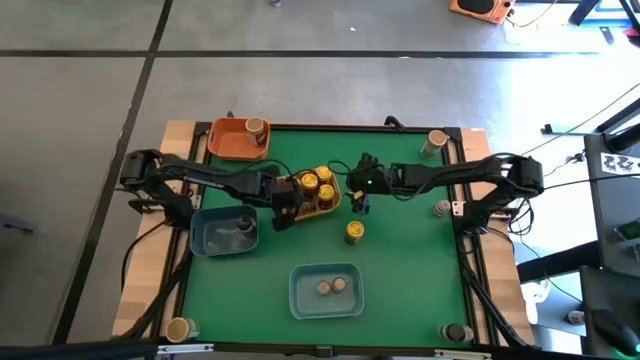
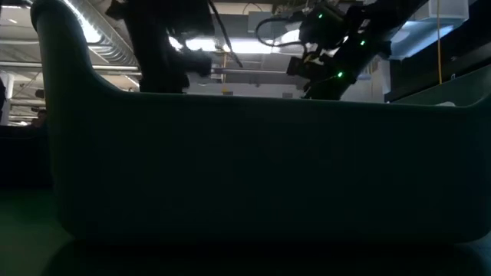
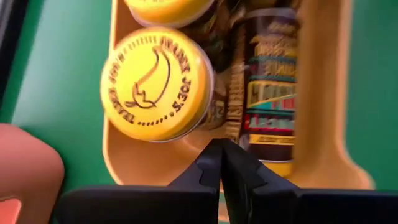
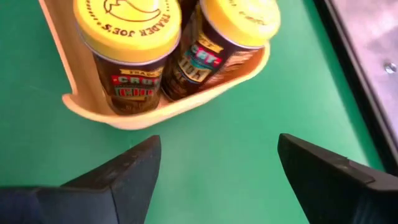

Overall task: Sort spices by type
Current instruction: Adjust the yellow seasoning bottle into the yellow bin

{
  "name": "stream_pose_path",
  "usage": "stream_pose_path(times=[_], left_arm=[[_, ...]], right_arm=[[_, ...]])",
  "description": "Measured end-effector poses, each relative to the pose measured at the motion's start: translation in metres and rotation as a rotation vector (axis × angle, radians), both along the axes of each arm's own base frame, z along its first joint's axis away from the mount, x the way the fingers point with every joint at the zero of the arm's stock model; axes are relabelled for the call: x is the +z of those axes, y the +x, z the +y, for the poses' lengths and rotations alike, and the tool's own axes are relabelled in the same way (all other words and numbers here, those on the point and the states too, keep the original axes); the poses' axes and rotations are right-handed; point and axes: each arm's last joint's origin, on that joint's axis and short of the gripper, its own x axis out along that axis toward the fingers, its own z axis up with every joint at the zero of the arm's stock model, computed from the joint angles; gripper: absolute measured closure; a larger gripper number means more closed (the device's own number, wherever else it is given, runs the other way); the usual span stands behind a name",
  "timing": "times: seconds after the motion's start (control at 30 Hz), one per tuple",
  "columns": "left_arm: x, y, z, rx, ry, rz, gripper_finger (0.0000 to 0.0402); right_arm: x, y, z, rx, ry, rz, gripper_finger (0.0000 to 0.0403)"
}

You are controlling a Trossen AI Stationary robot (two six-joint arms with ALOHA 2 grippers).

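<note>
Yellow-lidded spice jars [image 1: 317, 186] stand in the yellow tray [image 1: 333, 205] at mid-tabletop [image 1: 400, 270]. Left gripper [image 3: 219, 163], fingers together, sits at the tray's left end. Right gripper [image 4: 217, 165], fingers apart, hovers just right of it.

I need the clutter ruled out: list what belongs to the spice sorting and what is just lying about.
Job:
yellow-lidded jars in the yellow tray
lone yellow-lidded jar
jar in the orange tray
two jars in the blue tray
left gripper, shut
right gripper, open

Lying about:
orange object on the floor
</note>
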Motion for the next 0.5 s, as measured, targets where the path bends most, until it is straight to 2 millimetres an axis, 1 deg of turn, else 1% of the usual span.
stream_pose_path(times=[0.17,0.27,0.4,0.5], left_arm=[[0.023,-0.008,-0.012,-0.033,-0.002,-0.095,0.0396],[0.031,-0.012,-0.02,-0.064,-0.023,-0.128,0.0396],[0.031,-0.013,-0.029,-0.102,-0.053,-0.127,0.0396],[0.027,-0.008,-0.024,-0.086,-0.049,-0.143,0.0396]], right_arm=[[0.019,-0.012,0.002,0.0,0.003,-0.026,0.0081],[0.028,-0.018,0.004,0.01,0.012,-0.048,0.0081],[0.034,-0.02,0.005,0.035,0.042,-0.08,0.0081],[0.035,-0.019,0.006,0.037,0.062,-0.1,0.0081]])
